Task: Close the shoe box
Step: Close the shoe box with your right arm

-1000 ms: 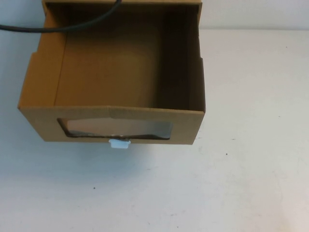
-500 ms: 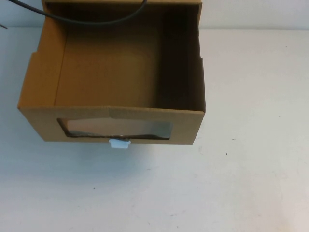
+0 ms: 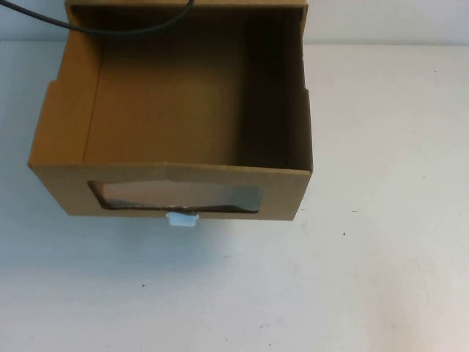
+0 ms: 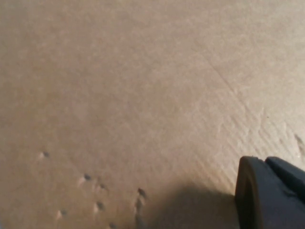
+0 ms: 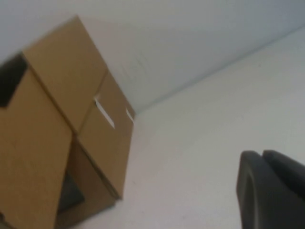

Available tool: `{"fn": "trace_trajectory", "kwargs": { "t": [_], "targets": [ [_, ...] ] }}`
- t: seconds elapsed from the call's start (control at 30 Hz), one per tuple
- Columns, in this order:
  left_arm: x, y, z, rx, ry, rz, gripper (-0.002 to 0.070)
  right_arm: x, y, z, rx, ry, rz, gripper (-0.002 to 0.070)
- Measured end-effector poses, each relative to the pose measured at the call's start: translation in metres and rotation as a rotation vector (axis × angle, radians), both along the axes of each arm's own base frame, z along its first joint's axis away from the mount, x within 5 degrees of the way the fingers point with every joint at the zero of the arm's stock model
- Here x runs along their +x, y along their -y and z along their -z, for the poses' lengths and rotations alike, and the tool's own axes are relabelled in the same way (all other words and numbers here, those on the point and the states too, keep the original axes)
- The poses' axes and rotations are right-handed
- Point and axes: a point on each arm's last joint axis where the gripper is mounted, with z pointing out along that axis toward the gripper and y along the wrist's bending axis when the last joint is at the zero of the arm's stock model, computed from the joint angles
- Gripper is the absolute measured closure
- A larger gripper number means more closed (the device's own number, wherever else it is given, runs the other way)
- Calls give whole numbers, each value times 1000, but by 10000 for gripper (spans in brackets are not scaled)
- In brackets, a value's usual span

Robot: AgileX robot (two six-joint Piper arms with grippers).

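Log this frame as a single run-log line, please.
shoe box: drawer pulled open | left gripper: close to cardboard | right gripper: over table, right of box | contact: none visible

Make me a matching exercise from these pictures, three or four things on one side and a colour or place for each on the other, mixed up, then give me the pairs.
Things:
1. shoe box
2. pull tab
3. cable
4. table

Descriptions:
A. black, crossing the box's far edge
B. white, just below the window
C. brown cardboard, drawer pulled out
D. pale surface under everything

Pairs: 1-C, 2-B, 3-A, 4-D

The left gripper sits close against cardboard; the right gripper is over the table beside the box.
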Motion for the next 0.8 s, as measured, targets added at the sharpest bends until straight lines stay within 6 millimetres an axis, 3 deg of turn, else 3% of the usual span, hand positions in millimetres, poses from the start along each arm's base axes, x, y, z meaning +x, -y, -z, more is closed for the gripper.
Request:
{"fn": "trace_trajectory", "kwargs": {
  "t": [0.13, 0.23, 0.37, 0.5, 0.6, 0.8],
  "targets": [
    [0, 1, 1, -7, -6, 9, 680, 0, 3, -8, 113, 77, 32, 689],
    [0, 1, 1, -11, -9, 13, 680, -1, 0, -11, 176, 31, -6, 689],
    [0, 1, 1, -15, -10, 14, 680, -8, -10, -44, 152, -56, -117, 689],
    [0, 1, 1, -14, -12, 16, 680, -5, -22, -78, 20, -289, -248, 689],
    [0, 1, 1, -14, -12, 16, 680, 4, -27, -95, -90, -464, -326, 689],
    [-1, 2, 1, -19, -16, 16, 680, 41, -35, -119, -229, -616, -457, 688]
  ]
}}
